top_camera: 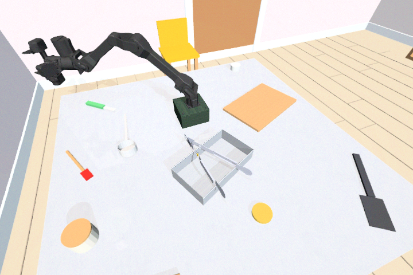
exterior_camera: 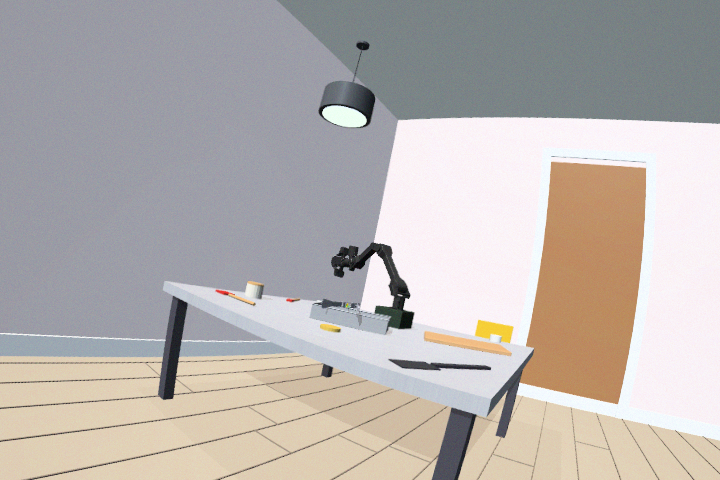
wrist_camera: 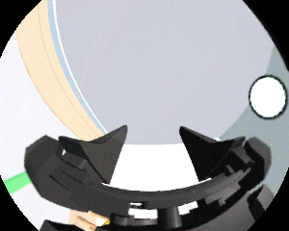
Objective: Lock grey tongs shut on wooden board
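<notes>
The grey tongs (top_camera: 244, 169) (exterior_camera: 332, 303) lie open across the roasting tin (top_camera: 187, 189) (exterior_camera: 372, 324), their two arms spread apart over its far rim from the base and their joined end at the side near the robot's base. The wooden board (top_camera: 258, 106) (exterior_camera: 463, 341) lies flat beside the base, with nothing on it. My gripper (top_camera: 30, 61) (exterior_camera: 332, 266) (wrist_camera: 154, 129) is open and empty, raised high at the left in the top view, far from the tongs. The wrist view shows its two fingers wide apart, with wall behind them and no tongs.
A green-handled tool (top_camera: 94, 104) (wrist_camera: 16, 183), a small pan (top_camera: 127, 150), a red-headed spatula (top_camera: 86, 174) and a tan-topped jar (top_camera: 77, 232) stand or lie left of the tin. A yellow disc (top_camera: 262, 212) and a black turner (top_camera: 377, 212) lie beyond it. A white cup (top_camera: 235, 67) is near the table's back edge.
</notes>
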Motion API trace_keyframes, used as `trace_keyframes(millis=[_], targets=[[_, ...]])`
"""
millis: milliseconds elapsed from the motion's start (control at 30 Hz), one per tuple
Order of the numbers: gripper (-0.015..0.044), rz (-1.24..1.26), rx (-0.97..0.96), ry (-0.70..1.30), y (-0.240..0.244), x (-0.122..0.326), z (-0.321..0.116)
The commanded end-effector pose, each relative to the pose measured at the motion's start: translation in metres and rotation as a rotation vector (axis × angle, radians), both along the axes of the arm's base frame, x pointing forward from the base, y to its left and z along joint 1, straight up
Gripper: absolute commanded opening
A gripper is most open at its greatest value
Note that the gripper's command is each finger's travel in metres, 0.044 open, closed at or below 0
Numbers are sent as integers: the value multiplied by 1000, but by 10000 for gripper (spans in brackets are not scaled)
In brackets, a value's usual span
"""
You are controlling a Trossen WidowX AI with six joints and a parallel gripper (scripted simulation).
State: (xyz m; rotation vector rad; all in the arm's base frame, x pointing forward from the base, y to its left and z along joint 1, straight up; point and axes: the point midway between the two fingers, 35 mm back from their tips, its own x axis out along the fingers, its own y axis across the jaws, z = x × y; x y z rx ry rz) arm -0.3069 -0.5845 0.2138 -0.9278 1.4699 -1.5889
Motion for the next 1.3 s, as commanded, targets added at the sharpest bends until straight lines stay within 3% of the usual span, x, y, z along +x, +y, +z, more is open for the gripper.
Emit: trace_keyframes(millis=[0,167,600,1000,1267], targets=[[426,0,0,0,0,0,0],[440,59,-10,-147,-15,38,-6],[440,219,80,-980,-38,262,-47],[440,115,306,-1512,22,434,-75],[440,-191,476,-1873,105,542,-97]])
